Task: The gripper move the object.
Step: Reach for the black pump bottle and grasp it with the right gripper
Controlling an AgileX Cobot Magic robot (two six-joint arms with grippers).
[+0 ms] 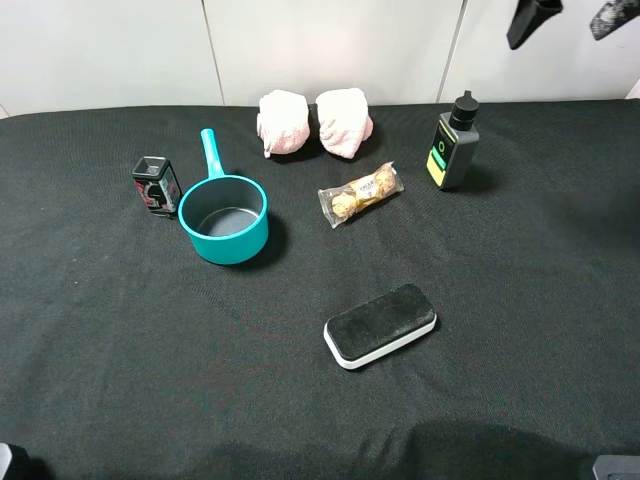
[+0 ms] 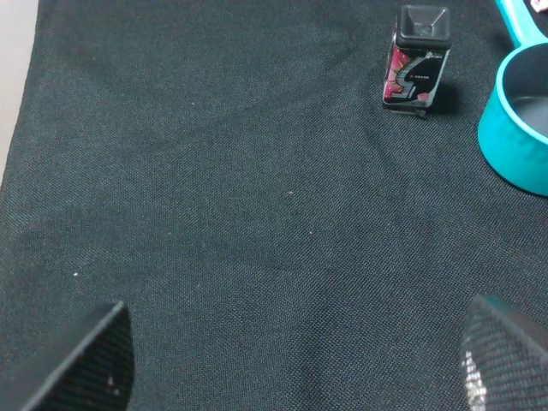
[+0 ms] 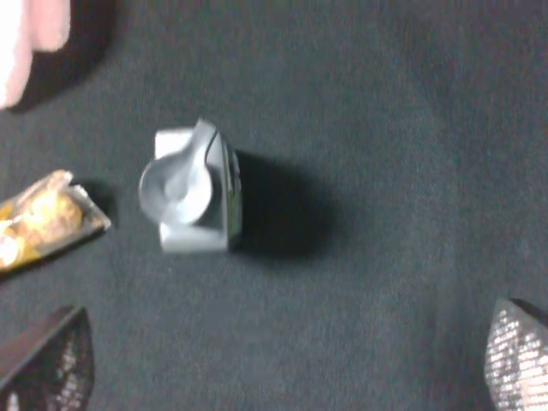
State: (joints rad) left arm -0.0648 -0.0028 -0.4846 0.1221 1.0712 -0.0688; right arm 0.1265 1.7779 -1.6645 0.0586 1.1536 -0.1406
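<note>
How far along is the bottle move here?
Done: nothing; the dark grey rectangular bottle with black cap stands upright on the black cloth, ungripped. In hand: the right gripper hovers open above it. Left: lowering, grasping, moving it.

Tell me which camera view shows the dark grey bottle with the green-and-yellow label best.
The exterior high view: the dark grey rectangular bottle stands upright, black cap and label plain. The right wrist view shows only its blurred top from above. The left wrist view misses it.
</note>
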